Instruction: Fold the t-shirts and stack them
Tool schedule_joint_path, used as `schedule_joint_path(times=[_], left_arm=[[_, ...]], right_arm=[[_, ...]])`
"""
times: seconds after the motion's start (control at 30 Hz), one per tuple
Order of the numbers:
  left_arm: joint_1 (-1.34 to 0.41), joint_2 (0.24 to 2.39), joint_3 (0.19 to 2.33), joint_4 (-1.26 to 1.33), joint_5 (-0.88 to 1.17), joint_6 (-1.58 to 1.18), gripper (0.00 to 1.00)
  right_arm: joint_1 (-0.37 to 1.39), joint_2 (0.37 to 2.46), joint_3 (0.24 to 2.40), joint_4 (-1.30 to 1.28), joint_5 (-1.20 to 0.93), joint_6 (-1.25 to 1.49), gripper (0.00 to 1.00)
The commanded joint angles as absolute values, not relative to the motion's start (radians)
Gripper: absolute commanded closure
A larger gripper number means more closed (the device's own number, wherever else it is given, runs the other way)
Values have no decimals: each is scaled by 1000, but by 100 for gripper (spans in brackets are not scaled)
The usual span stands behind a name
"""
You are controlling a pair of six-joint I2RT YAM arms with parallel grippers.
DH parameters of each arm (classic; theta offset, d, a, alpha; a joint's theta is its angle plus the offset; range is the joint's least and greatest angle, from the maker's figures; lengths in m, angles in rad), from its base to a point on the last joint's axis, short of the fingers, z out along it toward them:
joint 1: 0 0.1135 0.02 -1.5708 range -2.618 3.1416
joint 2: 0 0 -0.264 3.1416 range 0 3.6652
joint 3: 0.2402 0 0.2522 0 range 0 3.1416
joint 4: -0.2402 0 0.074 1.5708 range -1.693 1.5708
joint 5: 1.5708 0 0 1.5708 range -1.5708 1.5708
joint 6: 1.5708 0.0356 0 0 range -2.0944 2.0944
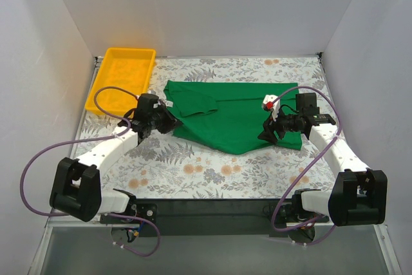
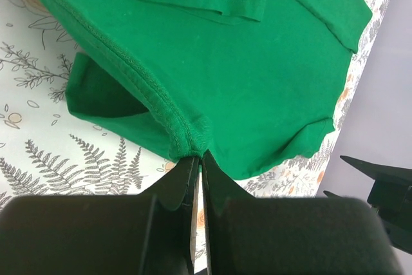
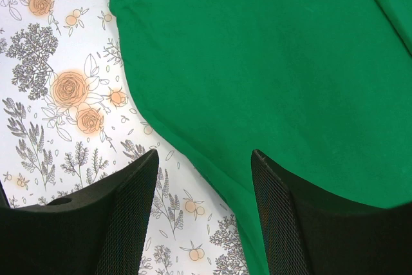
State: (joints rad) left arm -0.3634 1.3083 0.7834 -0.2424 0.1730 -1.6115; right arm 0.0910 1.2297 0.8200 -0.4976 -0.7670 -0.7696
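1. The top view alone shows the whole layout. The green t-shirt (image 1: 232, 117) lies mid-table on the flower-printed table cover (image 1: 212, 172), with the yellow tray (image 1: 122, 78) at the far left, apart from it.
2. The shirt's long axis runs left to right. The small white tag at the left end is on the left gripper, not the shirt. The near edge sags to a blunt point towards the arms.
3. Only the left wrist view shows the grip up close. The left gripper (image 2: 198, 158) has its fingers pressed together on a bunched bit of stitched hem at the shirt's near left edge. A folded sleeve lies on top of the cloth beyond it.
4. Only the right wrist view shows the right gripper (image 3: 205, 178) spread wide. Its ribbed black fingers (image 3: 129, 217) straddle the shirt's curved edge, with one over the printed cover and the other over green cloth.
5. The shirt is a soft matte knit with ridged seams and lies fairly smooth. The tray is hard plastic, rectangular and rimmed.
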Motion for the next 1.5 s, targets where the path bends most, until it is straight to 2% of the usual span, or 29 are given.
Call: schedule_joint_path(times=[0.0,0.33,0.6,0.7,0.73,0.83,0.9,1.0,1.17,1.23,1.37,1.47], left_arm=[[-357,1328,837,-247,184,-1591,100],[-327,1518,983,-221,235,-1560,100],[-299,1807,1210,-227,314,-1528,100],[-291,1888,1273,-232,368,-1506,74],[-291,1905,1287,-232,371,-1490,62],[-282,1879,1340,-253,344,-1442,50],[-273,1841,1350,-288,312,-1413,48],[-272,1728,1293,-339,267,-1364,48],[-272,1464,943,-351,262,-1342,48],[-270,1380,864,-347,264,-1341,48],[-264,1305,732,-307,249,-1338,46],[-259,1336,727,-278,230,-1322,44]], right_arm=[[84,1220,813,-489,-793,-776,34],[83,1221,813,-488,-793,-776,34],[83,1226,811,-488,-792,-776,34],[83,1229,813,-489,-792,-776,34],[84,1229,813,-489,-793,-776,34],[84,1230,811,-491,-793,-776,34],[84,1230,811,-489,-793,-776,34],[83,1233,811,-491,-795,-778,34],[83,1244,816,-499,-801,-779,34],[84,1247,818,-502,-802,-779,34],[84,1250,818,-502,-801,-779,34],[83,1253,816,-502,-798,-779,34]])
